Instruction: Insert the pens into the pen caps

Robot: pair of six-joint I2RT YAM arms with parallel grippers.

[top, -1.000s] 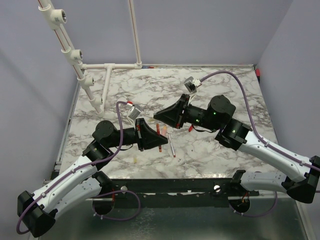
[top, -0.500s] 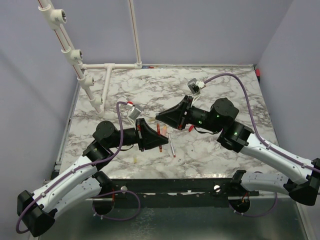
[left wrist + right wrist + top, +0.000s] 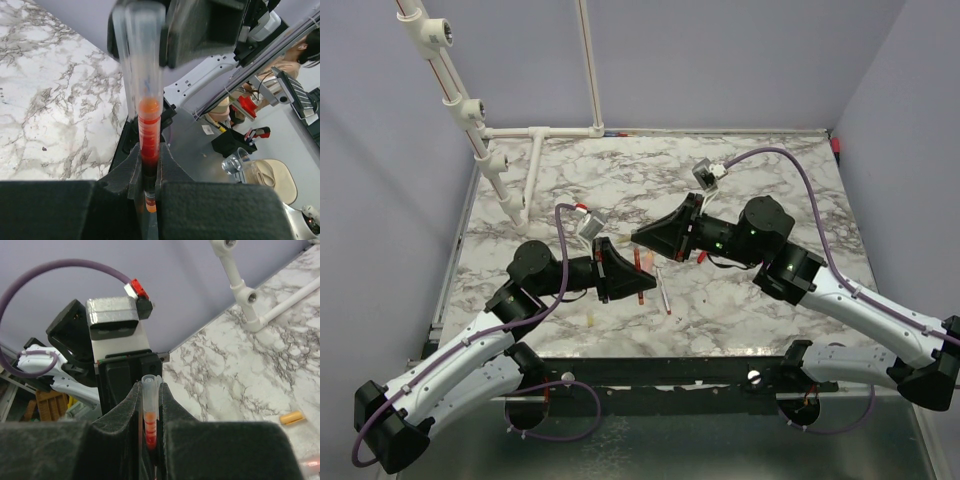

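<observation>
Clamping one pen point(image 3: 149, 131): left claw point(image 3: 149, 162), seemingly right claw point(image 3: 149, 405).

White arm links point(image 3: 470, 360), black joints point(image 3: 530, 262), purple cables point(image 3: 765, 149) (green status lights point(image 3: 750, 228)).

Above counter point(image 3: 770, 170) centre, left end effector point(image 3: 641, 280) and right end effector point(image 3: 641, 240) set tip to tip; pen point(image 3: 638, 259) clamped between both. Just right of left end effector, loose pen point(image 3: 663, 298) laid on counter.
</observation>
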